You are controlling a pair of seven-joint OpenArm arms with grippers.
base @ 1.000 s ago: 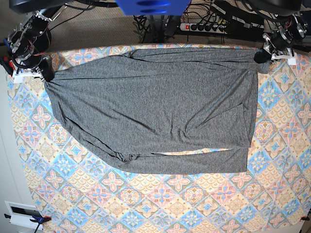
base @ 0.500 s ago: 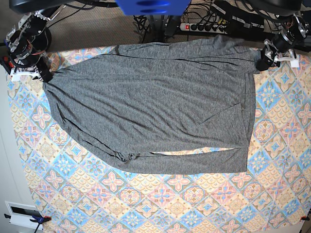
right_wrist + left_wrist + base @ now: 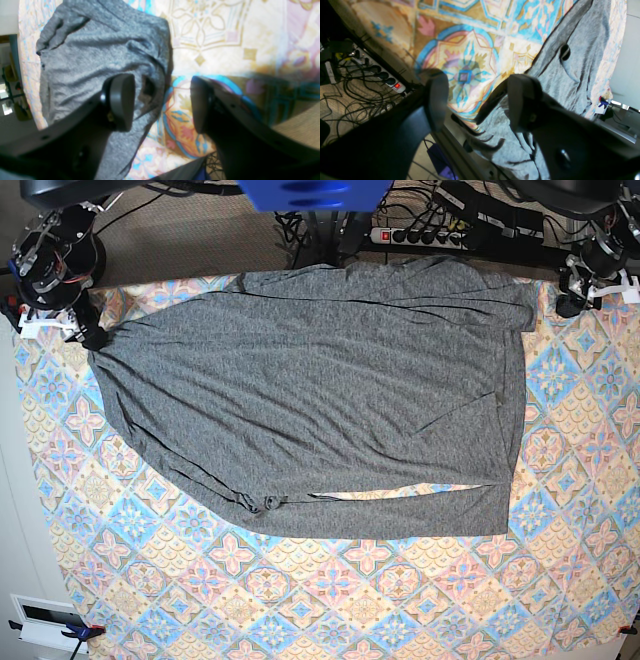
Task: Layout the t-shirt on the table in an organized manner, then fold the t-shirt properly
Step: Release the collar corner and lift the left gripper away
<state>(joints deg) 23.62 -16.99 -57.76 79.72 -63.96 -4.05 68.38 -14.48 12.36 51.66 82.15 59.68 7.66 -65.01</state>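
The dark heather-grey t-shirt (image 3: 320,400) lies spread wide on the tile-patterned table (image 3: 300,600), with its top edge at the table's far edge and a folded strip along its bottom. My left gripper (image 3: 572,302) is open and empty just off the shirt's far right corner. In the left wrist view its fingertips (image 3: 436,100) frame bare table (image 3: 465,62), with the shirt (image 3: 570,75) beside them. My right gripper (image 3: 88,332) is at the shirt's left corner. In the right wrist view it (image 3: 160,102) is open, one finger over the shirt (image 3: 95,57), the other over table (image 3: 212,37).
A power strip (image 3: 420,235) with tangled cables lies on the floor behind the table; it also shows in the left wrist view (image 3: 392,83). A blue machine part (image 3: 315,192) hangs at the top centre. A white box (image 3: 45,620) sits at the lower left.
The shirt's top edge has been drawn back to the table's far edge. My left gripper has let go of the right corner and moved right, away from it. The right gripper has stayed at the left corner.
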